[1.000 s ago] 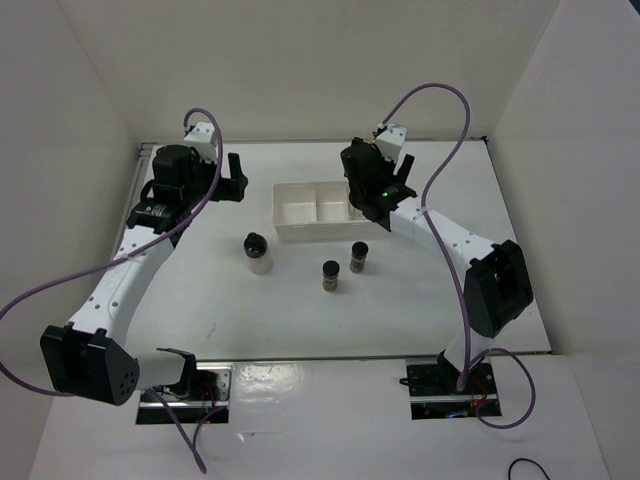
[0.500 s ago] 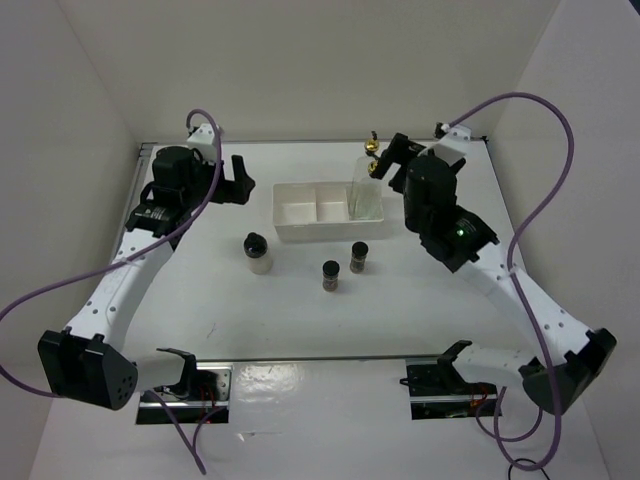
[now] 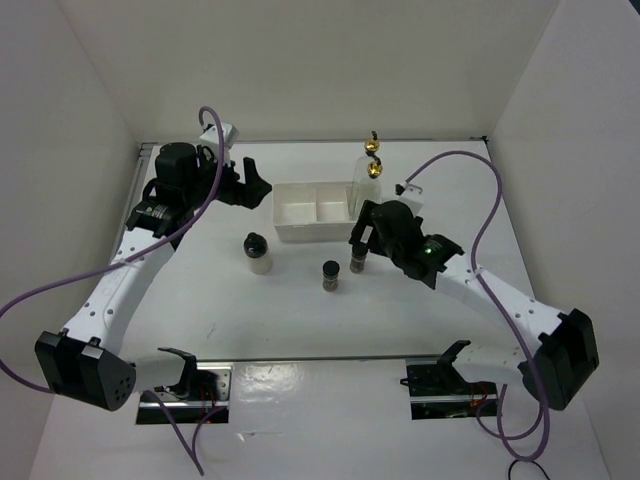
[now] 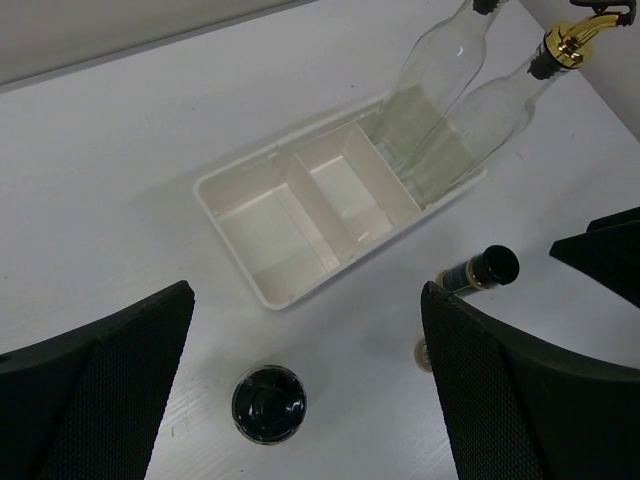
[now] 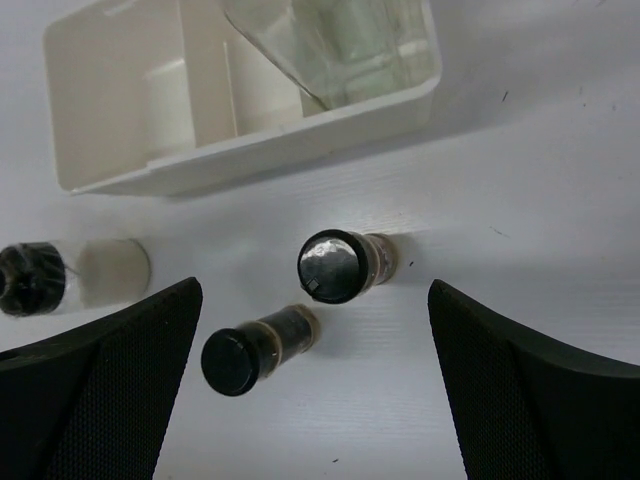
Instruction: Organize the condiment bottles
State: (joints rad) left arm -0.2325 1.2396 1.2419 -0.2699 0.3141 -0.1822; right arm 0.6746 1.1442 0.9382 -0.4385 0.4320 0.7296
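Note:
Two tall clear glass bottles [image 3: 365, 192] with gold spouts [image 3: 374, 150] stand in the right compartment of the white tray [image 3: 300, 228]; they also show in the left wrist view [image 4: 470, 120]. The whitish black-capped jar [image 3: 258, 251] and two small dark jars [image 3: 331, 275] [image 3: 359, 257] stand on the table in front of the tray. My right gripper [image 3: 360, 238] [image 5: 315, 300] is open and empty, above the dark jar nearest the tray [image 5: 340, 265]; the other dark jar [image 5: 255, 350] is beside it. My left gripper [image 3: 256, 188] [image 4: 306, 300] is open and empty, high above the whitish jar [image 4: 268, 403].
The tray's left [image 4: 265, 225] and middle [image 4: 345, 195] compartments hold nothing. White walls close in the table at the back and both sides. The right arm's purple cable [image 3: 470, 160] loops over the table's right part.
My right gripper left the tray's right compartment, swung out to the right, then came down over the dark jars. The glass bottles now stand uncovered. My left gripper turned slightly toward the tray.

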